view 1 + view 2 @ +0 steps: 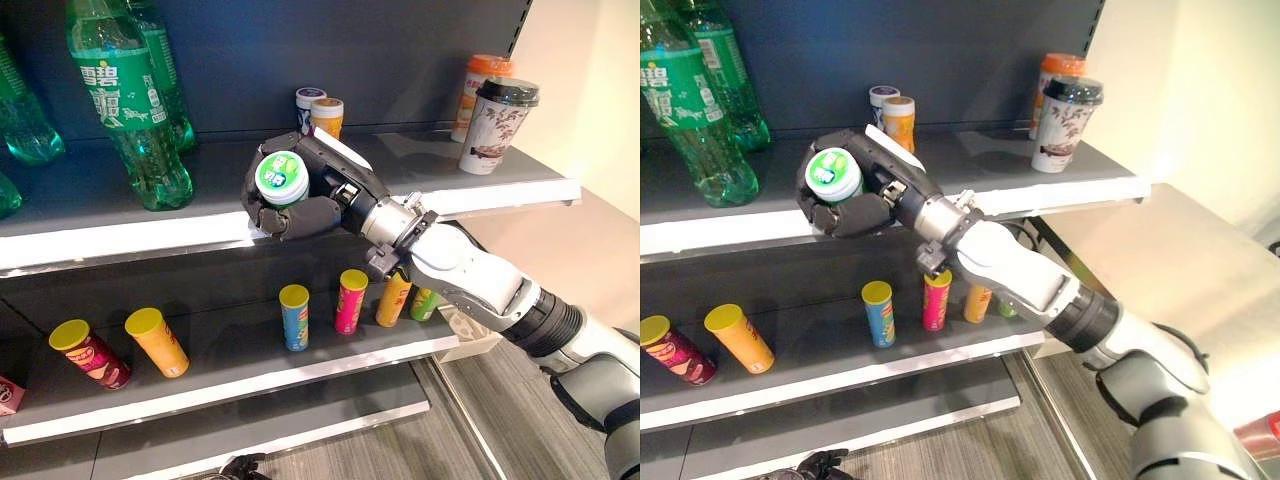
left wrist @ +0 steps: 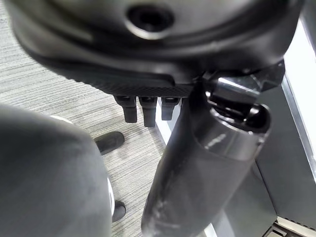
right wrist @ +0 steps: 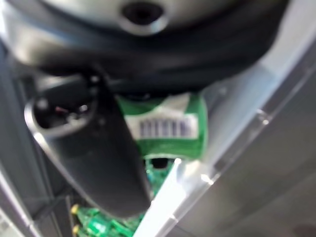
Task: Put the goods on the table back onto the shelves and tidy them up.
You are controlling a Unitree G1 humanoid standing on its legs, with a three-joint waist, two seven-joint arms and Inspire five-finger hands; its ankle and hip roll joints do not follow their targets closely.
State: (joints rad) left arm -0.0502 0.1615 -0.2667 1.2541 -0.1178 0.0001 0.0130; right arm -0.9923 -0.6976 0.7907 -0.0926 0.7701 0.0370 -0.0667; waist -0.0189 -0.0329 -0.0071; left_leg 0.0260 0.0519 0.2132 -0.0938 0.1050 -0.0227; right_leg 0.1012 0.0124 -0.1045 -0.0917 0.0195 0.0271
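Two shelves carry the stock: the upper shelf (image 1: pixel 120 235) serves as reference throughout. Largest on it are the green bottles (image 1: pixel 128 100), upright toward its left end, presumably grouped by type. Toward its right end stand two lidded cups (image 1: pixel 496 125), and at its back two small cans (image 1: pixel 319 112). Below it, chip tubes (image 1: pixel 294 317) sit on the lower shelf (image 1: pixel 240 385), all upright. Just above its front edge, the right hand (image 1: pixel 305 190) is curled round a green-lidded can (image 1: pixel 282 177), held upright, apparently for setting down. The left hand (image 2: pixel 145 108) hangs over the floor, fingers relaxed, idle.
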